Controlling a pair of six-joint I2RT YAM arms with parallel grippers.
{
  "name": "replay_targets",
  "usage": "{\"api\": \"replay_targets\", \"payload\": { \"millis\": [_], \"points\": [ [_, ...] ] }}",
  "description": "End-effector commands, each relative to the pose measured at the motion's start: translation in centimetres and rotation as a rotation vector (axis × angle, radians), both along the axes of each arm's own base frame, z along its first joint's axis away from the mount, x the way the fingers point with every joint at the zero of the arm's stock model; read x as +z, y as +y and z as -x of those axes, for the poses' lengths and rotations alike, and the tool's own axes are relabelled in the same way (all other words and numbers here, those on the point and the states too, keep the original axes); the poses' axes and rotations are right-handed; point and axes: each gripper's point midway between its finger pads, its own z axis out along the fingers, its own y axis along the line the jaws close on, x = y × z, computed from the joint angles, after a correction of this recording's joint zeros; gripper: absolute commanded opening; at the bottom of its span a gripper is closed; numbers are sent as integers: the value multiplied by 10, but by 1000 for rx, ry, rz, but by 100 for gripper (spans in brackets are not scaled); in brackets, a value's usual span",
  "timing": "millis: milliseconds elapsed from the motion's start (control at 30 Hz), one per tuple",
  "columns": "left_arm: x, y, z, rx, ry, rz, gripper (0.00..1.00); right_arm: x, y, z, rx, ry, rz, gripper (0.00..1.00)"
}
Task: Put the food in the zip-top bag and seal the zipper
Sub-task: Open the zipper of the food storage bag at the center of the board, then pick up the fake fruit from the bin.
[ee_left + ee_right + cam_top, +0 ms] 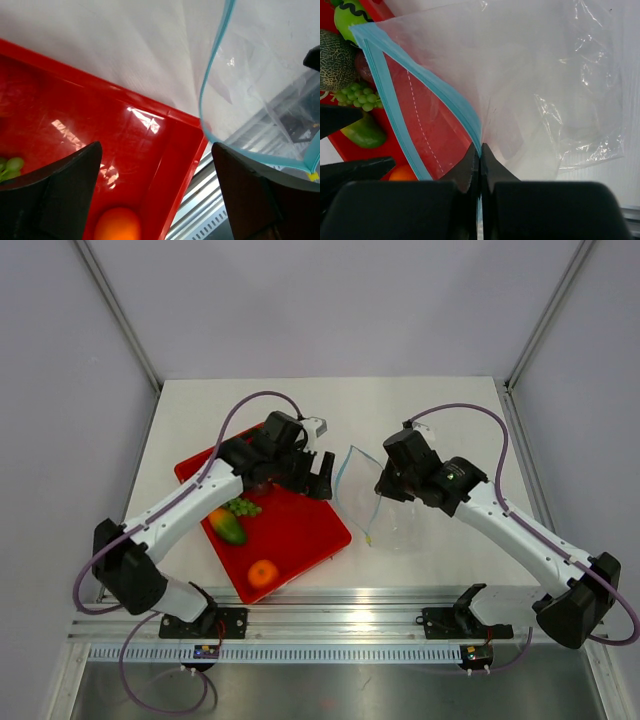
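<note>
Overhead: your left gripper [322, 483] hangs wide open, empty, over the flat red tray [310, 540] of toy fruit [262, 573]. Left wrist: clear crinkly zip-top bag [260, 75] beside it. Right wrist: your right gripper [480, 150] pinches its light blue zipper strip [389, 87].

This is a robotics test cell in a lab, not a home or kitchen. A left arm [180, 505] and a right arm [520, 530] are bolted to a slotted aluminium rail [340, 625] at the near edge of a white surface [400, 400]. Plain grey panels [320, 300] and bare aluminium posts [118, 312] enclose it. Purple cables [262, 394] run exposed. The toy fruit [262, 573] on the red tray [300, 530] is plastic.
</note>
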Motion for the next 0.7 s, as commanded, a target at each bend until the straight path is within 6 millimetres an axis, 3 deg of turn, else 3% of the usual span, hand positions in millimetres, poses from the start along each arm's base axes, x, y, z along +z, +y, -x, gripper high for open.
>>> {"api": "replay_targets", "payload": {
  "millis": [0,267,400,433,500,667],
  "points": [
    [48,33,2,90,-161,-23,98,10,4,-11,-47,-59,-32,0],
    [40,117,12,432,-230,-149,99,16,5,-11,-28,-81,-40,0],
    [15,164,1,692,-156,-221,98,14,10,-12,-5,-79,-43,0],
    [5,183,-2,778,-141,-257,95,14,11,-13,0,-78,-44,0],
    [-17,201,-2,911,-97,-291,93,14,13,-12,9,-76,-50,0],
    [-50,203,-10,1037,-12,-288,91,15,14,-11,20,-80,-60,0]
  ]
}}
